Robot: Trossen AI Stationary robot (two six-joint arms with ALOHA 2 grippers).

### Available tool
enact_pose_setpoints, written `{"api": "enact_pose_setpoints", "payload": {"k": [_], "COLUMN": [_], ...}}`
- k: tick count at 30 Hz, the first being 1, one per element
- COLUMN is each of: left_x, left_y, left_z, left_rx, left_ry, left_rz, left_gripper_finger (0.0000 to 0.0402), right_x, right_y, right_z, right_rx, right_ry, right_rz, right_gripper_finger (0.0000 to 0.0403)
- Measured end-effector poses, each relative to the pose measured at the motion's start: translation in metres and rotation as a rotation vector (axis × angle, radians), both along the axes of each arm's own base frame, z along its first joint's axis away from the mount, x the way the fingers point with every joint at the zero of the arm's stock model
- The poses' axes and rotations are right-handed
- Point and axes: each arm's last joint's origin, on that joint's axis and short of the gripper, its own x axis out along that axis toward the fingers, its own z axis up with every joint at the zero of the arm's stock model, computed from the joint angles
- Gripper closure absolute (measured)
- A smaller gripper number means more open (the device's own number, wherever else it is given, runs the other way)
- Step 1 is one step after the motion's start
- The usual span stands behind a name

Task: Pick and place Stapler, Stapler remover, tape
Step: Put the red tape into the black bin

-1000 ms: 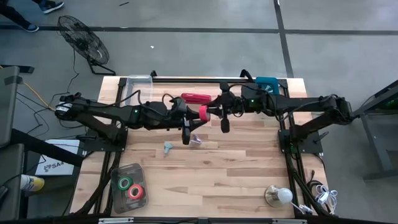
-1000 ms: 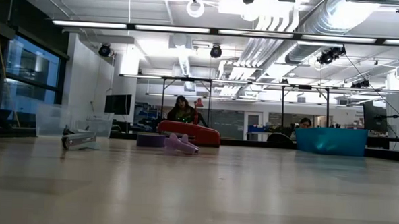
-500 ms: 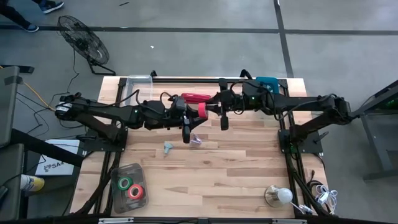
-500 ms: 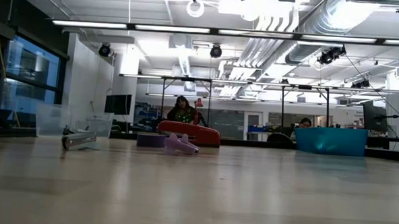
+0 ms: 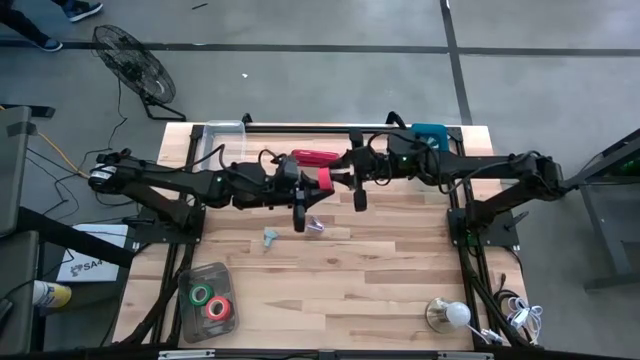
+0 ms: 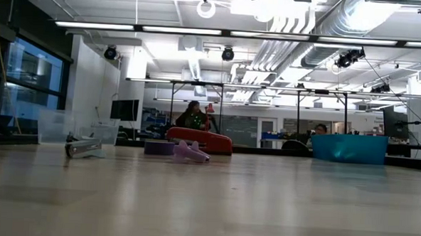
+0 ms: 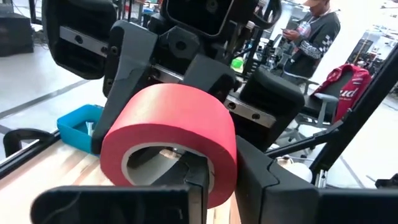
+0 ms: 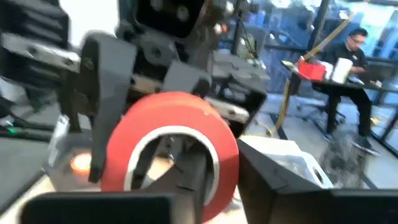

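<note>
A red tape roll [image 5: 326, 179] is held in mid-air between the two arms, above the far-middle part of the tabletop [image 5: 380, 270]. It looks like a handover from one arm to the other.

- Left gripper [image 7: 205, 180]: one finger [image 7: 198, 186] is passed through the roll's open centre, the other sits outside the wall. The jaws are pinching the roll's wall.
- Right gripper [image 8: 205, 180]: the same arrangement is seen from the opposite side, one finger [image 8: 193, 180] inside the ring, the other outside the wall.
- So both grippers are at the roll's wall, judged from the wrist views; which one is to let go cannot be told.

Other task items:
- The stapler [image 5: 313, 158] lies on the tabletop just behind the grippers, not held.
- Two more tape rolls, green [image 5: 200, 294] and red [image 5: 216, 309], lie in a clear tray [image 5: 190, 325] at the near left corner.
- A purple roll [image 6: 159, 148] sits beside the stapler in the low view.
- Two small pieces [image 5: 270, 236] lie on the tabletop near centre; whether they are the staple remover cannot be told.
- A teal bin [image 5: 432, 135] sits at the far right, a clear box [image 5: 222, 135] at the far left.

How the handover should be done:
- The receiver's pinch should be confirmed firm before anything is released.
- The giver's jaws should be spread fully, then backed straight out along the ring axis so the inner finger does not snag the wall.
- No lateral pull should be applied while both hold it, or the roll may be twisted out.
- Which arm gives cannot be told.
</note>
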Motion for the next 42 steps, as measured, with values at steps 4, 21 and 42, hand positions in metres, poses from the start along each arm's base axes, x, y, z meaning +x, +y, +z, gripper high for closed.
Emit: {"api": "enact_pose_setpoints", "payload": {"k": [4, 21, 42], "left_x": [0.0, -0.028, -0.124], "left_y": [0.0, 0.007, 0.006], "left_z": [-0.001, -0.004, -0.041], "left_rx": [0.001, -0.067, -0.631], "left_ry": [0.005, 0.189, 0.953], "left_rz": [0.014, 0.132, 0.115], "left_gripper_finger": [0.0363, 0.0363, 0.0363], "right_x": [-0.002, -0.034, -0.052], "right_y": [-0.001, 0.003, -0.001], "right_z": [0.001, 0.013, 0.009], "right_rx": [0.023, 0.049, 0.037], "right_ry": [0.002, 0.095, 0.219], "right_rz": [-0.019, -0.062, -0.268], "right_gripper_finger": [0.0279, 0.0177, 0.0176]}}
